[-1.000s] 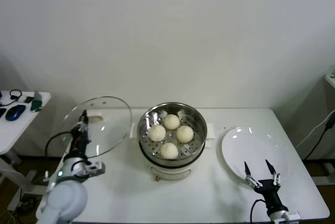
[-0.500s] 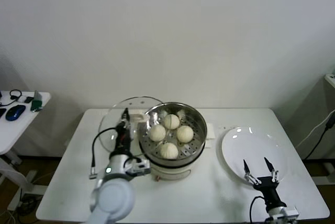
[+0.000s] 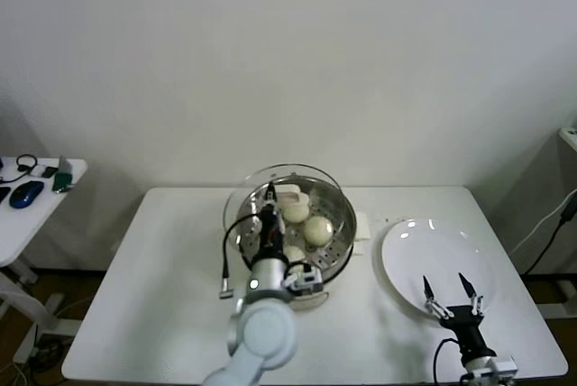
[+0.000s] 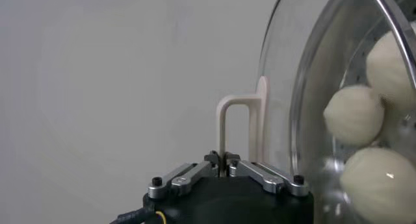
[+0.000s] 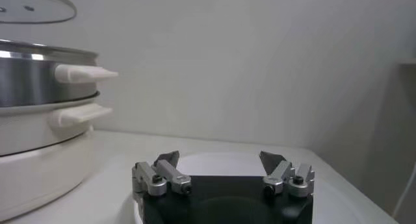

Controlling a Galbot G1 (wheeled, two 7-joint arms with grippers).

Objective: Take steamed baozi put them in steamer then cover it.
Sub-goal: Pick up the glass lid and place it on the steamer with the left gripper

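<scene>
The steamer (image 3: pixel 340 213), a shiny steel basket on a cream-white pot base, stands mid-table with cream-white baozi (image 3: pixel 317 229) inside. My left gripper (image 3: pixel 269 195) is shut on the cream handle (image 4: pixel 229 118) of the clear glass cover (image 3: pixel 248 189), holding it just above the steamer, over its left part. In the left wrist view the cover (image 4: pixel 305 82) shows with three baozi (image 4: pixel 354 114) behind the glass. My right gripper (image 3: pixel 450 292) is open and empty over the near edge of the white plate (image 3: pixel 406 255). In the right wrist view the gripper (image 5: pixel 220 159) shows with the steamer (image 5: pixel 32 69) and cover edge (image 5: pixel 39 4) far off.
A side table (image 3: pixel 63 172) at the far left holds a mouse (image 3: pixel 27 193) and small items. A cable runs past the table's right edge (image 3: pixel 550 224). The table surface (image 3: pixel 162 296) is bare left of the steamer.
My left gripper has carried the cover from the table's left side rightward to above the steamer. The right arm has stayed put.
</scene>
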